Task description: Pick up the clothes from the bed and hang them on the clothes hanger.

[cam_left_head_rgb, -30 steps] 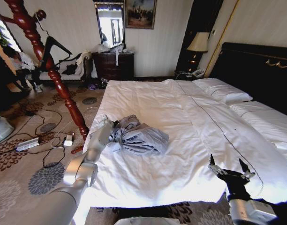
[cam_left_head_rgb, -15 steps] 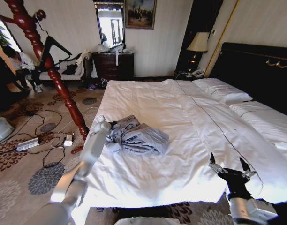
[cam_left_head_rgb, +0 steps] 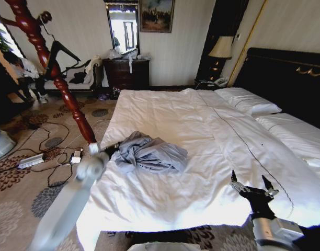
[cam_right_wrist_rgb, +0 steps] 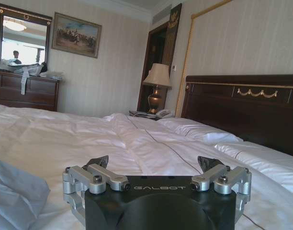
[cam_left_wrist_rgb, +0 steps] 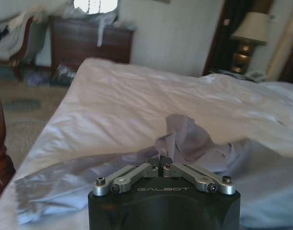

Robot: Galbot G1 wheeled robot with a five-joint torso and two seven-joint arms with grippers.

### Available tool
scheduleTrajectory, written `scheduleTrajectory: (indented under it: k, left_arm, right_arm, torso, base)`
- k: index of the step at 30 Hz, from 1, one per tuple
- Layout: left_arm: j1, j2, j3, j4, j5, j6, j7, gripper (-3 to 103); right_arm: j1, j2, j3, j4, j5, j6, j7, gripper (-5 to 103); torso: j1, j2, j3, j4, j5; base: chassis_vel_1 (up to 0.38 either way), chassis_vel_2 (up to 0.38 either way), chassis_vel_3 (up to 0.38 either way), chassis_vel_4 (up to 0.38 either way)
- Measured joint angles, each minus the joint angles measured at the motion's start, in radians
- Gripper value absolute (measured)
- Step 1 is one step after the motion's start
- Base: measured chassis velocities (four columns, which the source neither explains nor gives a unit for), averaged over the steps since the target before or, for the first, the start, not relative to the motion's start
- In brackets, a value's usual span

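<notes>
the shirt (cam_left_head_rgb: 148, 152) lies in a crumpled heap on the white duvet of the bed (cam_left_head_rgb: 202, 130), near the bed's left edge, so the task looks barely begun: the pickup is only starting and the hanging is all still to do. the left end effector (cam_left_head_rgb: 106, 151) sits at the shirt's left edge, and in the left wrist view its fingers are drawn tight together on a fold of the light blue-grey cloth (cam_left_wrist_rgb: 185, 143), so it seems to have a pinch of the garment while the bulk rests on the bed. the right end effector (cam_left_head_rgb: 250, 189) hovers over the near right part of the duvet, well apart from the shirt, its fingers spread wide with nothing between them. to the left of the bed stands a twisted red-brown wooden post (cam_left_head_rgb: 55, 73), which could crowd the left arm's swing, and cables and a power strip (cam_left_head_rgb: 32, 160) lie on the patterned carpet beside it. a dark dresser (cam_left_head_rgb: 127, 73) and a lamp (cam_left_head_rgb: 220, 49) stand against the far wall.
</notes>
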Motion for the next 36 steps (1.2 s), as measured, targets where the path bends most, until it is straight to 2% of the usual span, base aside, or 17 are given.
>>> scheduleTrajectory:
  k: [3, 4, 5, 6, 9, 16, 17, 19, 23, 26, 27, 28, 29, 31, 32, 33, 36]
  left_arm:
    - [0.249, 0.003, -0.041, -0.121, 0.118, -0.040, 0.060, 0]
    - [0.327, -0.003, -0.051, -0.145, 0.160, -0.055, 0.078, 0]
    - [0.327, -0.003, -0.051, -0.145, 0.160, -0.055, 0.078, 0]
    - [0.394, -0.012, -0.060, -0.158, 0.213, -0.074, 0.099, 0]
    - [0.536, -0.028, -0.077, -0.164, 0.307, -0.110, 0.127, 0]
    - [0.697, -0.055, -0.113, -0.188, 0.409, -0.144, 0.148, 0]
    - [0.718, -0.066, -0.131, -0.183, 0.449, -0.165, 0.155, 0]
    - [0.750, -0.086, -0.168, -0.179, 0.472, -0.191, 0.159, 0]
    - [0.777, -0.118, -0.228, -0.189, 0.445, -0.219, 0.156, 0]
    - [0.739, -0.148, -0.314, -0.228, 0.296, -0.223, 0.093, 0]
    - [0.739, -0.148, -0.314, -0.228, 0.296, -0.223, 0.093, 0]
    - [0.674, -0.154, -0.370, -0.244, 0.201, -0.210, 0.039, 0]
    - [0.657, -0.154, -0.385, -0.246, 0.178, -0.206, 0.027, 0]
    - [0.577, -0.148, -0.444, -0.255, 0.073, -0.184, -0.021, 0]
    - [0.577, -0.148, -0.444, -0.255, 0.073, -0.184, -0.021, 0]
    - [0.514, -0.138, -0.489, -0.254, 0.005, -0.162, -0.056, 0]
    - [0.467, -0.129, -0.542, -0.242, -0.050, -0.148, -0.087, 0]
  right_arm:
    - [0.008, -0.016, -0.008, -0.011, 0.010, -0.007, 0.003, 100]
    - [0.010, -0.021, -0.009, -0.015, 0.014, -0.009, 0.004, 100]
    - [0.010, -0.021, -0.009, -0.015, 0.014, -0.009, 0.004, 100]
    - [0.013, -0.025, -0.012, -0.019, 0.017, -0.010, 0.005, 100]
    - [0.017, -0.032, -0.020, -0.027, 0.022, -0.011, 0.006, 100]
    - [0.030, -0.045, -0.034, -0.043, 0.023, -0.011, 0.007, 100]
    - [0.035, -0.046, -0.038, -0.047, 0.023, -0.011, 0.007, 100]
    - [0.042, -0.048, -0.044, -0.054, 0.024, -0.011, 0.007, 100]
    - [0.052, -0.048, -0.058, -0.070, 0.024, -0.008, 0.007, 100]
    - [0.061, -0.048, -0.078, -0.082, 0.024, -0.005, 0.007, 100]
    - [0.061, -0.048, -0.078, -0.082, 0.024, -0.005, 0.007, 100]
    - [0.069, -0.049, -0.089, -0.088, 0.026, -0.004, 0.006, 100]
    - [0.071, -0.050, -0.092, -0.089, 0.027, -0.004, 0.006, 100]
    - [0.081, -0.055, -0.104, -0.093, 0.032, -0.004, 0.005, 100]
    - [0.081, -0.055, -0.104, -0.093, 0.032, -0.004, 0.005, 100]
    - [0.086, -0.064, -0.109, -0.094, 0.043, -0.005, 0.004, 100]
    - [0.091, -0.079, -0.109, -0.095, 0.082, -0.011, 0.004, 100]
  torso:
    - [0.000, 0.000, 0.000, 0.0008, 0.0000]
    - [0.000, 0.000, 0.000, 0.0003, 0.0000]
    - [0.000, 0.000, 0.000, 0.0003, 0.0000]
    - [0.000, 0.000, 0.000, -0.0002, -0.0003]
    - [0.000, 0.000, 0.000, 0.0003, -0.0002]
    - [0.000, 0.000, 0.000, 0.0001, -0.0001]
    - [0.000, 0.000, 0.000, 0.0000, -0.0002]
    - [0.000, 0.000, 0.000, 0.0001, -0.0003]
    - [0.000, 0.000, 0.000, 0.0004, -0.0003]
    - [0.000, 0.000, 0.000, 0.0004, -0.0003]
    - [0.000, 0.000, 0.000, 0.0004, -0.0003]
    - [0.000, 0.000, 0.000, 0.0002, -0.0004]
    - [0.000, 0.000, 0.000, 0.0000, -0.0004]
    - [0.000, 0.000, 0.000, -0.0002, -0.0003]
    - [0.000, 0.000, 0.000, -0.0002, -0.0003]
    - [0.000, 0.000, 0.000, -0.0001, -0.0005]
    - [0.000, 0.000, 0.000, -0.0002, -0.0004]
  base:
    - [0.000, 0.000, 0.000, 0.000]
    - [0.000, 0.000, 0.000, 0.000]
    - [0.000, 0.000, 0.000, 0.000]
    - [0.000, 0.000, 0.000, 0.000]
    - [0.000, 0.000, 0.000, 0.000]
    - [0.000, 0.000, 0.000, 0.000]
    - [0.000, 0.000, 0.000, 0.000]
    - [0.000, 0.000, 0.000, 0.000]
    - [0.000, 0.000, 0.000, 0.000]
    - [0.000, 0.000, 0.000, 0.000]
    - [0.000, 0.000, 0.000, 0.000]
    - [0.000, 0.000, 0.000, 0.000]
    - [0.000, 0.000, 0.000, 0.000]
    - [0.000, 0.000, 0.000, 0.000]
    - [0.000, 0.000, 0.000, 0.000]
    - [0.000, 0.000, 0.000, 0.000]
    - [0.000, 0.000, 0.000, 0.000]
